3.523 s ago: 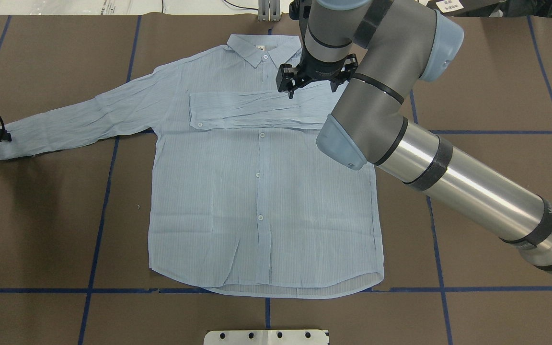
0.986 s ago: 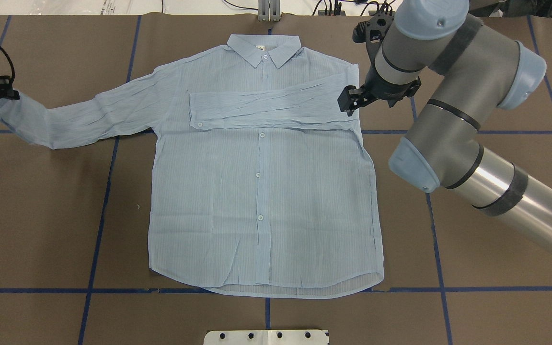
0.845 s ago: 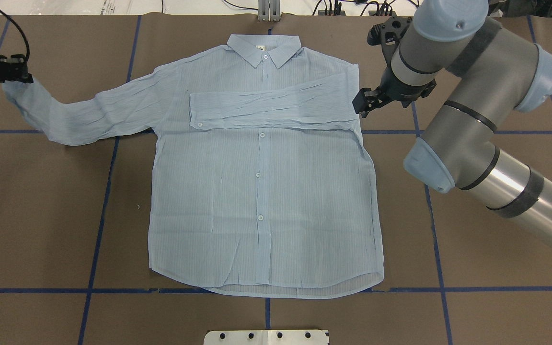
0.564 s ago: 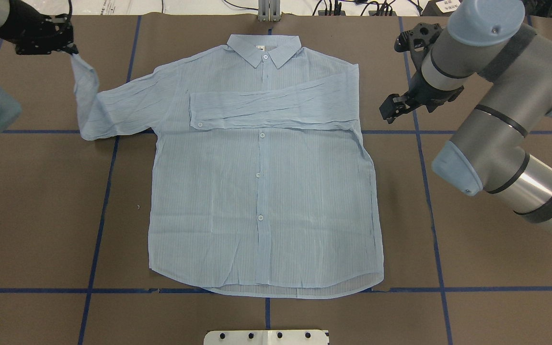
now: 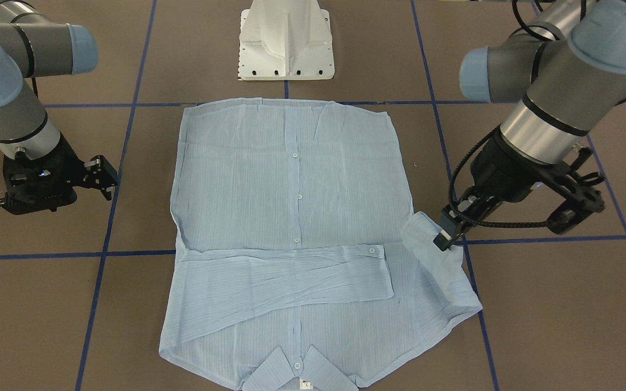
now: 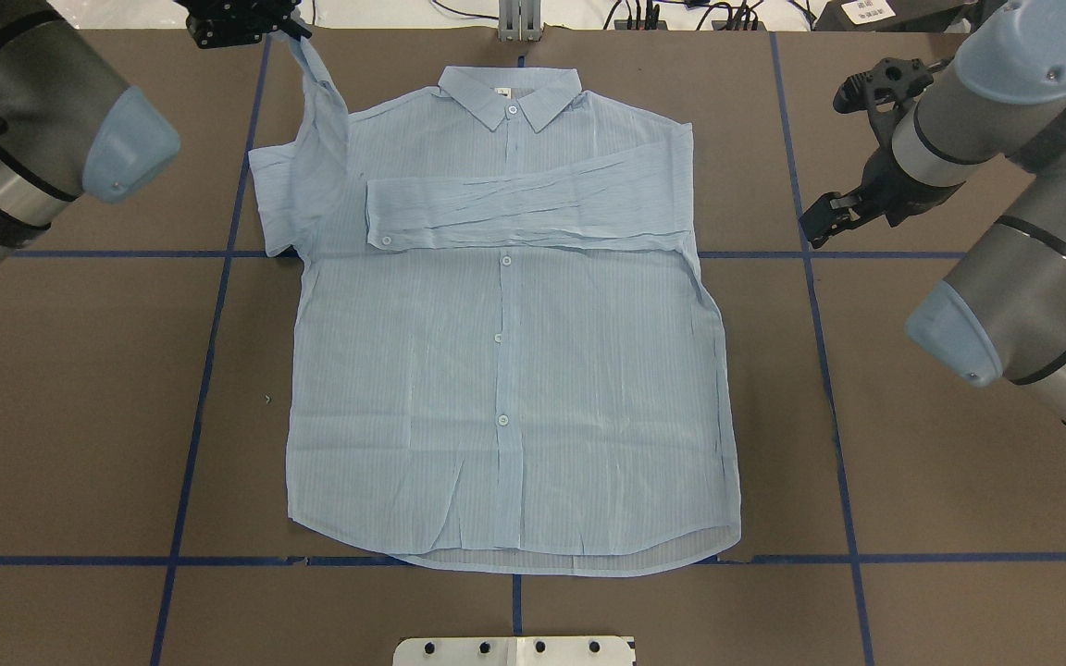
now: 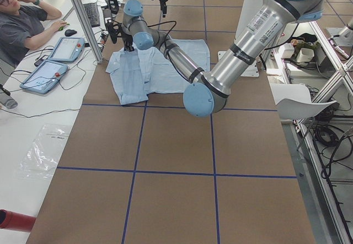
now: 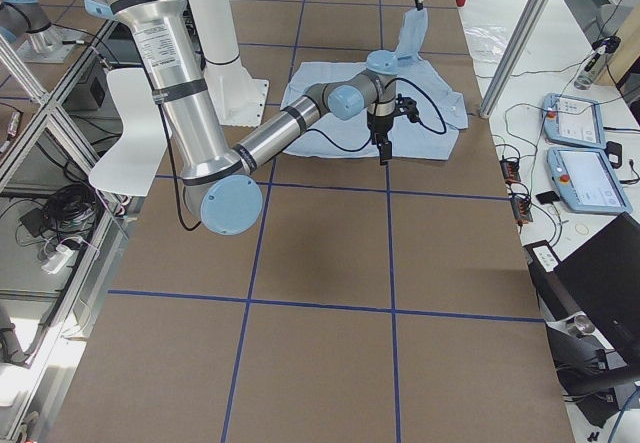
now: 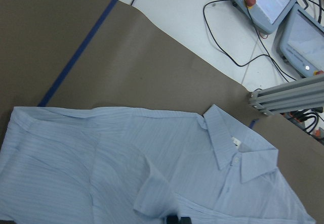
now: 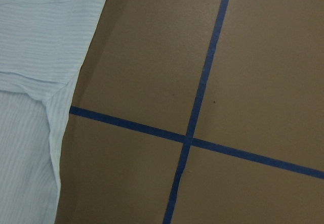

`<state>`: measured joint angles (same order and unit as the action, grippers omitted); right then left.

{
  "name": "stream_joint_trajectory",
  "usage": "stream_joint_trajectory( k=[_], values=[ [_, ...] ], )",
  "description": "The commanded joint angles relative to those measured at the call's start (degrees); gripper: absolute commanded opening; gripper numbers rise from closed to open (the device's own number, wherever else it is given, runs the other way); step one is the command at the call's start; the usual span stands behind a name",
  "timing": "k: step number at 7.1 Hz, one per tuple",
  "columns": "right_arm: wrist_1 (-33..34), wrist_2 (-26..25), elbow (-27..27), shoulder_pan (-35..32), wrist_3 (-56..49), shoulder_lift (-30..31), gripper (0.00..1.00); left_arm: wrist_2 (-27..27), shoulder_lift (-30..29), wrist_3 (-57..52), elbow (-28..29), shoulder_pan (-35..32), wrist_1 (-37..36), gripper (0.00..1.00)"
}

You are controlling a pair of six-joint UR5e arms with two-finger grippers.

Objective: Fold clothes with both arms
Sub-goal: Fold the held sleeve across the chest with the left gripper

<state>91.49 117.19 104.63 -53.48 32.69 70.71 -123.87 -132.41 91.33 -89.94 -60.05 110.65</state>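
Brown table covering (image 6: 80, 416) is spread under the shirt (image 6: 505, 370), which is laid flat and buttoned, collar away from the robot and hem toward it. The left arm (image 6: 24, 111) is reached over the shirt's far left corner, while the right arm (image 6: 1005, 185) is held out past the shirt's right edge, clear of the cloth.

One folded sleeve (image 6: 524, 208) is laid straight across the chest, its long axis running side to side. The free sleeve (image 6: 316, 157) is raised off the table and doubled back over its own shoulder, hung from the left gripper (image 5: 443, 237), whose jaws are clamped on the cuff (image 5: 424, 231).

The right gripper (image 6: 820, 217) is seen to carry nothing (its jaws are apart).

The chest lies to the robot's right of the left gripper, so the cuff is judged to need carrying that way, the sleeve being laid parallel to the folded one. The left arm is the nearer one.
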Motion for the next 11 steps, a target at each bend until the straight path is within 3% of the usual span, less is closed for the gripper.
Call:
stream_joint_trajectory(
  k=[1,4,6,7,9,11],
  values=[
    [-1.7,0.7,-0.3,-0.5,0.2,1.4,1.00,-2.0,-5.0,5.7,0.6,1.7,-0.5,0.00],
    [-1.7,0.7,-0.4,-0.4,0.4,1.4,1.00,-2.2,-5.3,8.7,1.0,4.9,0.1,0.00],
    [-1.7,0.6,-0.5,-0.4,0.5,1.4,1.00,3.9,-8.7,11.9,4.8,10.8,0.4,0.00],
    [-1.7,0.6,-0.6,-0.4,0.5,1.3,1.00,7.8,-14.7,14.0,12.7,13.9,1.4,0.00],
    [-1.7,0.6,-0.7,-0.4,0.5,1.3,1.00,13.2,-19.2,17.1,27.4,18.2,14.2,0.00],
    [-1.7,0.6,-0.7,-0.3,0.6,1.2,1.00,21.2,-22.3,17.2,37.8,22.5,21.6,0.00]
  ],
)
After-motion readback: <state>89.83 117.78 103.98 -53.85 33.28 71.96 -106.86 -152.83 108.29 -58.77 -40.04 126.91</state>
